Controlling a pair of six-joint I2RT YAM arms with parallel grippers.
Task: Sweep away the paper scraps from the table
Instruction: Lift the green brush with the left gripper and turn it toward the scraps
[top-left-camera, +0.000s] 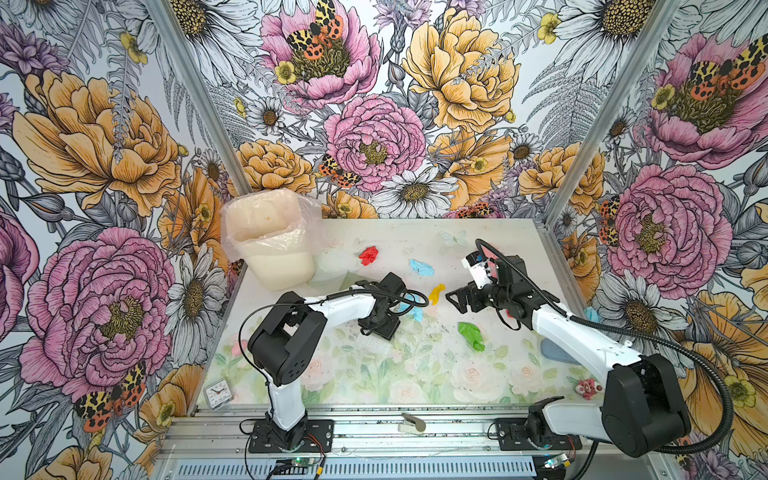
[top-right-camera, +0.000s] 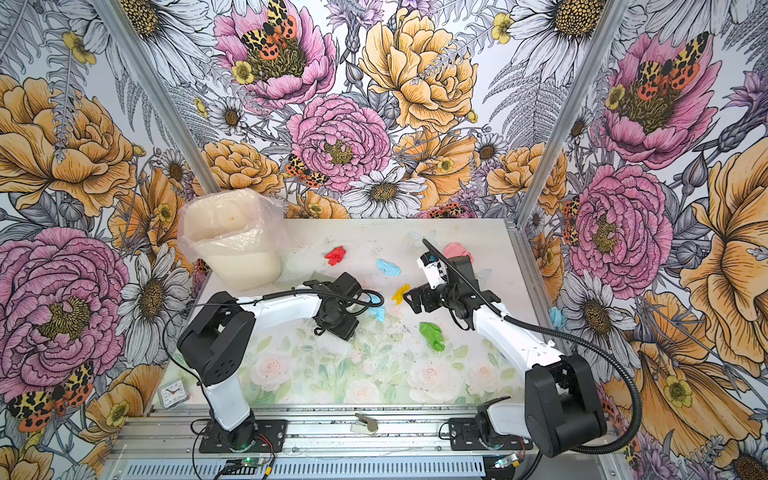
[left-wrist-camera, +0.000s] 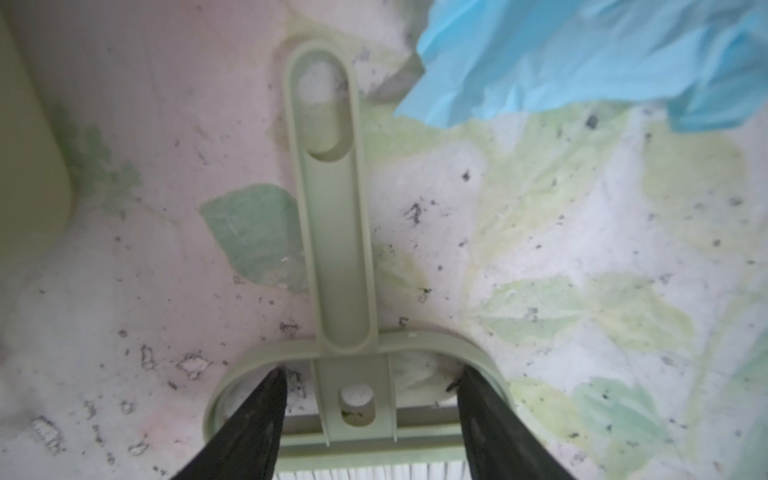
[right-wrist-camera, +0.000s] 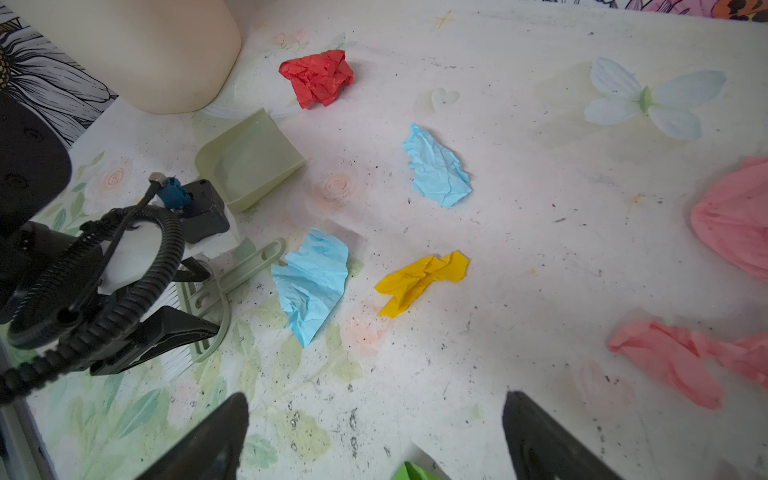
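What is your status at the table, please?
Left pincer open astride brush. Right pincer open, empty. Paper scraps scattered on table. Blue scrap beside brush handle.

A cream plastic bin lined with a clear bag (top-left-camera: 272, 249) stands in the far left corner of the rose-printed white table (top-left-camera: 395, 232), a pale green plastic dustpan (right-wrist-camera: 249, 162) just to its right. A crumpled red paper wad (top-left-camera: 368, 255) lies right of the bin, a crumpled light blue paper wad (top-left-camera: 422, 267) further right, a crumpled yellow paper wad (top-left-camera: 436, 293) nearer. A pale green plastic brush (left-wrist-camera: 332, 228) lies left of centre, a second light blue paper wad (right-wrist-camera: 311, 282) just beside its handle tip. A crumpled green paper wad (top-left-camera: 471, 336) lies nearer still, right of centre; a small square clock (top-left-camera: 217, 392) sits at the near left corner.
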